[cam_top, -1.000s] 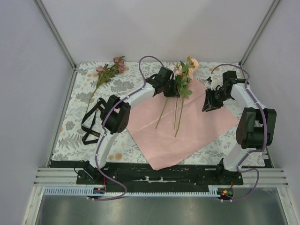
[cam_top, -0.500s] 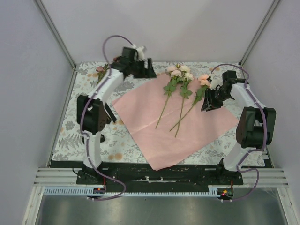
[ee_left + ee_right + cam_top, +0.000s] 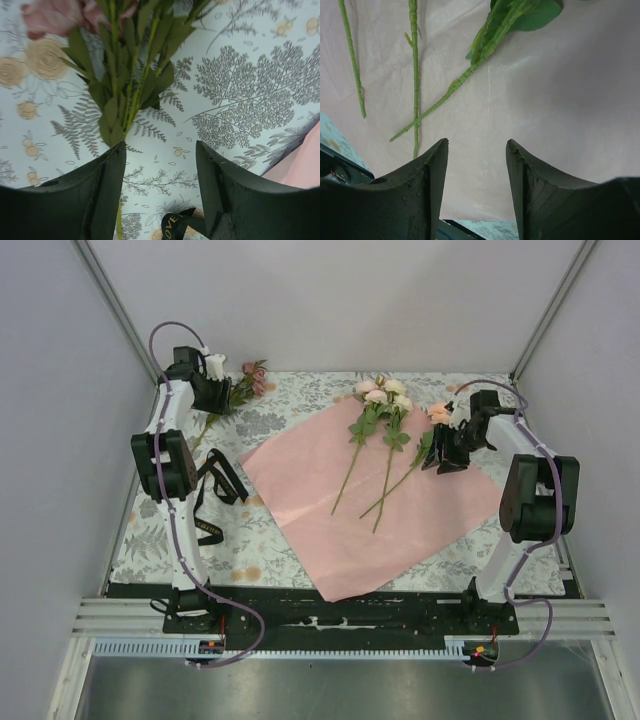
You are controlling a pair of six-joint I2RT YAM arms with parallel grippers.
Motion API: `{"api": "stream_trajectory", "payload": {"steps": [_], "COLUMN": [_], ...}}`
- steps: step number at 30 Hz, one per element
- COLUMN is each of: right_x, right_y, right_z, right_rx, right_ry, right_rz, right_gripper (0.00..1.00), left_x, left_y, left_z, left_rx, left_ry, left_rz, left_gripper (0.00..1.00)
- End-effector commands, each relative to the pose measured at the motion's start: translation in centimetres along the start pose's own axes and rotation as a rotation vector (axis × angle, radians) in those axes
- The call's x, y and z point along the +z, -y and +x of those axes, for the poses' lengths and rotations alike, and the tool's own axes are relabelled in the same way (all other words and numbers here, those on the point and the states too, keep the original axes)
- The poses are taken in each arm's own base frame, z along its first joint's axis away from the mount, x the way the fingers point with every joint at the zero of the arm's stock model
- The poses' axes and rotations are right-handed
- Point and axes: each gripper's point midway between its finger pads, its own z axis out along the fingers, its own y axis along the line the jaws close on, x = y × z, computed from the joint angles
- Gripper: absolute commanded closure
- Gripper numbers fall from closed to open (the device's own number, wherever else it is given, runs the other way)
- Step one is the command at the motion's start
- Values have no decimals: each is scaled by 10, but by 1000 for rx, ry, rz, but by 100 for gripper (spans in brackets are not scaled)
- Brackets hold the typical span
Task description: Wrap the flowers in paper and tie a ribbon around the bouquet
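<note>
First, paper (image 3: 380, 510): one sheet, pink face up, lying flat and cornerwise on the surface (image 3: 290, 405), likely so that it can be rolled around the stems.
Ribbon (image 3: 205, 505): one black strip, in loose loops just left of the paper and off the sheet, probably kept aside for the tying at the end.
Flowers (image 3: 385, 435): three stems on the paper, blooms toward its far edge and cut ends pointing near. Two lie close together; the third slants in from the right, so they are not yet a neat bunch.
Right claw (image 3: 440, 456): spread, low over the paper just beside the slanted stem and pinching nothing; it seems placed to nudge or lift that stem.
Left claw (image 3: 212, 392): spread above the far-left corner, with nothing between its fingers.
Sprig (image 3: 245, 375): one more leafy cluster with pink and mauve blooms, lying on the surface well apart from the paper. The left claw hangs over its stems, apparently to fetch it. How many stems it has I cannot tell.
</note>
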Motion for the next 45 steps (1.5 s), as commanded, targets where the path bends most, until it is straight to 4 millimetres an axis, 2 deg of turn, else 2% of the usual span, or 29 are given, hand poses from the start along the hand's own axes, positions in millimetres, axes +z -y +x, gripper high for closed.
{"api": "stream_trajectory", "payload": {"steps": [1, 6, 11, 16, 19, 22, 28, 29, 30, 35, 39, 42, 45], "right_x": [-2, 11, 28, 45, 53, 59, 57, 62, 63, 65, 68, 69, 69], "right_y": [-5, 2, 15, 18, 15, 6, -9, -22, -26, -37, -45, -52, -60], "right_z": [-33, -47, -64, -84, -88, -88, -92, -90, -90, -91, -88, -89, -89], "right_rx": [72, 117, 128, 114, 109, 84, 53, 17, -2, -39, -24, -36, -40], "right_ry": [94, 119, 131, 154, 145, 129, 131, 121, 122, 124, 116, 117, 116], "right_rz": [10, 49, 144, 165, 140, 93, 32, 12, 9, -14, -63, -94, -130], "right_gripper": [42, 43, 45, 48, 53, 62, 92, 98, 100, 100, 100, 100, 100], "left_x": [0, 3, -2, -2, -2, -1, 7, 8, 10, 17, 19, 24, 29], "left_y": [-17, -39, -50, -56, -64, -68, -66, -65, -64, -60, -44, -39, -40], "left_z": [13, 35, 38, 47, 52, 56, 66, 67, 67, 69, 69, 72, 75], "left_rx": [99, 94, 50, 52, 56, 68, 69, 71, 72, 61, 58, 48, 45], "left_ry": [-44, -91, -79, -93, -98, -104, -127, -128, -127, -126, -107, -106, -111], "left_rz": [-50, -90, -102, -118, -116, -106, -69, -64, -58, -27, 57, 82, 81], "left_gripper": [36, 36, 37, 37, 37, 37, 41, 41, 42, 45, 42, 41, 48]}}
